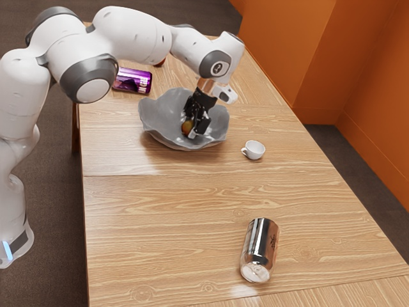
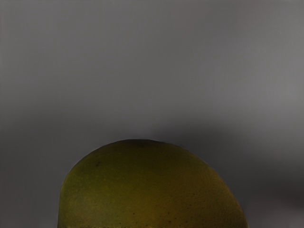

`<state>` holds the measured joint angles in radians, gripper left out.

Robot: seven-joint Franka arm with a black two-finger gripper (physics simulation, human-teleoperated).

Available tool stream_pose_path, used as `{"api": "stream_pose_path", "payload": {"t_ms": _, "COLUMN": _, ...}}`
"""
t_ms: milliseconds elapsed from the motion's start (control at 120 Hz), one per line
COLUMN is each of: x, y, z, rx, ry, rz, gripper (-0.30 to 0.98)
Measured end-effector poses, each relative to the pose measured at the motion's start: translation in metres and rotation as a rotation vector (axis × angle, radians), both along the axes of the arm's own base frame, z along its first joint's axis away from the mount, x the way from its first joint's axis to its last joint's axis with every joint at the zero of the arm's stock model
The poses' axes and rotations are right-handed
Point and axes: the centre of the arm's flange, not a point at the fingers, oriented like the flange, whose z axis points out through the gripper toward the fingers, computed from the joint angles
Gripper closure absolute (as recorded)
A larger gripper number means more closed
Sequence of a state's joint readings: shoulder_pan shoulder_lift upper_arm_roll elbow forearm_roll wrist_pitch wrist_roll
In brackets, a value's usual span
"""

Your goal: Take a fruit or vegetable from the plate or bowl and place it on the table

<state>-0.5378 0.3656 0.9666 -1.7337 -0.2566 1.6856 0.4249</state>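
My gripper (image 1: 195, 123) reaches down inside the wavy grey bowl (image 1: 152, 115), low over its inner surface. An orange-brown fruit (image 1: 186, 128) is in the bowl right at the gripper, partly covered by it. From the wrist, the same fruit (image 2: 147, 190) looks large and rounded, green turning to yellow-orange, just under the hand. Grey bowl surface (image 2: 142, 61) lies behind it. How the gripper stands against the fruit's far side is hidden.
A small white cup (image 1: 254, 150) stands beside the bowl on the wooden table (image 1: 172, 211). Toward the exterior view's bottom is a silver can (image 1: 260, 249). A purple can (image 1: 133, 80) lies beyond the bowl, with a small red thing (image 1: 160, 62) partly behind the arm.
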Motion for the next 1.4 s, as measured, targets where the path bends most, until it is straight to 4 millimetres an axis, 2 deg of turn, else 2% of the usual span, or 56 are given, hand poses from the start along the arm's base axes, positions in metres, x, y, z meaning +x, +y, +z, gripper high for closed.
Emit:
{"api": "stream_pose_path", "payload": {"t_ms": 167, "x": 0.0, "y": 0.0, "z": 0.001, "rx": 0.0, "ry": -0.002, "rz": -0.007, "gripper": 0.34}}
{"api": "stream_pose_path", "payload": {"t_ms": 300, "x": 0.006, "y": -0.004, "z": 0.013, "rx": 0.007, "ry": -0.027, "rz": -0.025, "gripper": 0.35}}
{"api": "stream_pose_path", "payload": {"t_ms": 400, "x": 0.009, "y": -0.015, "z": 0.032, "rx": -0.005, "ry": -0.059, "rz": -0.053, "gripper": 0.36}}
{"api": "stream_pose_path", "payload": {"t_ms": 483, "x": 0.013, "y": -0.035, "z": 0.054, "rx": -0.016, "ry": -0.092, "rz": -0.098, "gripper": 0.35}}
{"api": "stream_pose_path", "payload": {"t_ms": 558, "x": 0.017, "y": -0.063, "z": 0.069, "rx": -0.031, "ry": -0.11, "rz": -0.153, "gripper": 0.34}}
{"api": "stream_pose_path", "payload": {"t_ms": 667, "x": 0.021, "y": -0.115, "z": 0.075, "rx": -0.047, "ry": -0.105, "rz": -0.244, "gripper": 0.34}}
{"api": "stream_pose_path", "payload": {"t_ms": 867, "x": 0.014, "y": -0.249, "z": 0.077, "rx": -0.052, "ry": -0.064, "rz": -0.466, "gripper": 0.35}}
{"api": "stream_pose_path", "payload": {"t_ms": 925, "x": 0.01, "y": -0.27, "z": 0.076, "rx": -0.049, "ry": -0.051, "rz": -0.498, "gripper": 0.35}}
{"api": "stream_pose_path", "payload": {"t_ms": 1100, "x": 0.007, "y": -0.278, "z": 0.076, "rx": -0.037, "ry": -0.033, "rz": -0.498, "gripper": 0.34}}
{"api": "stream_pose_path", "payload": {"t_ms": 1225, "x": 0.006, "y": -0.278, "z": 0.075, "rx": -0.035, "ry": -0.025, "rz": -0.491, "gripper": 0.14}}
{"api": "stream_pose_path", "payload": {"t_ms": 1400, "x": 0.005, "y": -0.277, "z": 0.075, "rx": -0.032, "ry": -0.017, "rz": -0.485, "gripper": 0.04}}
